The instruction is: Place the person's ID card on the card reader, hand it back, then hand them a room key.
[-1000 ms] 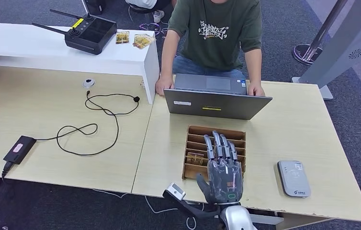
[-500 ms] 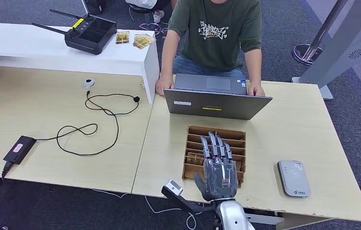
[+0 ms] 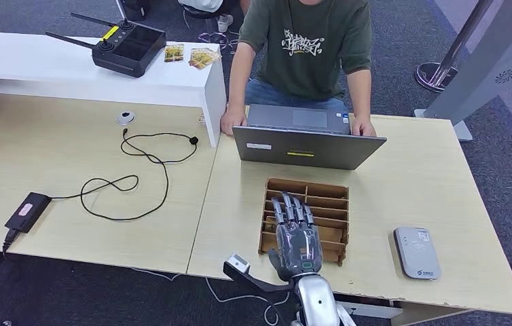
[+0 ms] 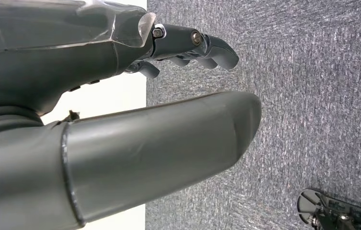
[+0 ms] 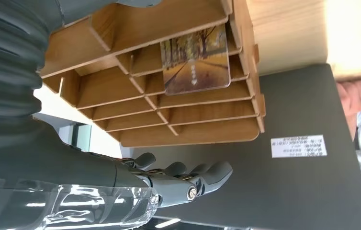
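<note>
Fingers spread and holding nothing, the right hand (image 3: 297, 239) hovers over the wooden card rack (image 3: 321, 195), where a room key card (image 5: 196, 61) stands in a slot. Reader (image 3: 417, 252) lies bare, so the work looks to be at the key handover, with the key not yet gripped. Left hand (image 4: 121, 100) hangs over the floor, holding nothing.

A person (image 3: 304, 41) sits at the far side behind a grey laptop (image 3: 307, 139); a black cable (image 3: 131, 180) lies left.

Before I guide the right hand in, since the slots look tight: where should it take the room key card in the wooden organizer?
Probably by the exposed free edge of the room key card, which lies against a divider of the wooden organizer. Bring the right hand down from above the open slots, fingers pinching both faces; the dividers block any sideways approach.
</note>
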Controlling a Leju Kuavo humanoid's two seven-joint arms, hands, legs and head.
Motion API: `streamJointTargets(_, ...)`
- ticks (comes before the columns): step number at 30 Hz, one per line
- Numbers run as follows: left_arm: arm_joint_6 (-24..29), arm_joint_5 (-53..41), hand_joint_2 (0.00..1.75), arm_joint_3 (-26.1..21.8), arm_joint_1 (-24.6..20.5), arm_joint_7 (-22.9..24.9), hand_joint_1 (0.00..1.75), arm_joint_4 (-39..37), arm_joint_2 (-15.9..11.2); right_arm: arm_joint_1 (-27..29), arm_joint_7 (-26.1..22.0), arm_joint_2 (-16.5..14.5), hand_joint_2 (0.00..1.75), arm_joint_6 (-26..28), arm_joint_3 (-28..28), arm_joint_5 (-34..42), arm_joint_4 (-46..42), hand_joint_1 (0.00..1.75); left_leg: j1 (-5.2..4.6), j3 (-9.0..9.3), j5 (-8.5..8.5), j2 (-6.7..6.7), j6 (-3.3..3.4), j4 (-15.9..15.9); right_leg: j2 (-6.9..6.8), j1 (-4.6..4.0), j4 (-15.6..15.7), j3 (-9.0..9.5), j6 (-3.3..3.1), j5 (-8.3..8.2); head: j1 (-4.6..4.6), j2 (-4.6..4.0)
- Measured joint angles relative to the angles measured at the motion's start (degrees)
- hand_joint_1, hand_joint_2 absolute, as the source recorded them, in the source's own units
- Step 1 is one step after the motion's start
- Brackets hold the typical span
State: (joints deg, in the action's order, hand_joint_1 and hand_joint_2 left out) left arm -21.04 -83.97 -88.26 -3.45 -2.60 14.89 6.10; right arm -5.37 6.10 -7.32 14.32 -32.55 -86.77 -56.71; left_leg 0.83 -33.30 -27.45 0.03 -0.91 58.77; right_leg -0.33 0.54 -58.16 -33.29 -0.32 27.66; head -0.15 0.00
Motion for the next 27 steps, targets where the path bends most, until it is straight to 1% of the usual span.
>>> streamJointTargets(6,-0.1,0.0,0.0,0.0,-0.1,0.0,0.0,0.0,-0.1,-1.7,-0.5,-2.0,1.75,0.0,0.2,-0.4,4.2,0.0,0.02,0.0,0.01,-0.04,-0.01,0.0,-0.03,-0.02,0.0,-0.01,-0.01,0.0,0.0,0.0)
streamJointTargets(11,-0.1,0.0,0.0,0.0,-0.1,0.0,0.0,-0.2,-0.3,-2.9,-0.6,-2.6,1.75,0.2,0.2,-0.9,6.6,0.0,0.03,-0.01,0.01,-0.02,-0.01,0.0,-0.01,-0.02,0.0,0.0,0.0,0.0,0.0,0.01)
streamJointTargets(14,-0.2,0.1,0.0,0.0,-0.1,0.0,0.0,-0.3,-0.4,-3.3,0.1,-2.8,1.75,0.2,0.2,-1.2,7.5,0.0,0.02,-0.01,0.01,-0.02,-0.01,0.0,-0.01,-0.02,0.0,0.0,0.0,0.0,0.0,0.01)
streamJointTargets(18,-0.2,0.4,0.0,0.0,-0.1,0.1,0.0,-0.3,-0.4,-3.4,2.8,-2.8,1.75,-0.5,0.2,-1.4,8.0,0.0,0.03,-0.01,0.01,-0.02,-0.01,0.0,-0.01,-0.02,0.0,0.0,-0.01,0.0,-0.01,0.01)
streamJointTargets(23,-0.2,1.0,0.0,0.0,-0.1,0.4,0.0,-0.3,-0.4,-3.5,8.0,-2.4,1.75,-4.6,-1.4,-1.4,7.0,0.0,0.03,-0.01,0.01,-0.01,-0.01,0.0,0.0,-0.02,0.0,-0.02,-0.01,0.0,-0.01,0.01)
streamJointTargets(27,-0.2,1.5,0.0,0.0,-0.1,0.5,0.0,-0.3,-0.4,-3.4,10.3,-1.6,1.75,-7.0,-3.5,-1.4,5.1,0.0,0.03,0.0,0.01,-0.01,-0.01,0.0,0.0,-0.02,0.0,-0.02,-0.01,0.0,-0.01,0.0)
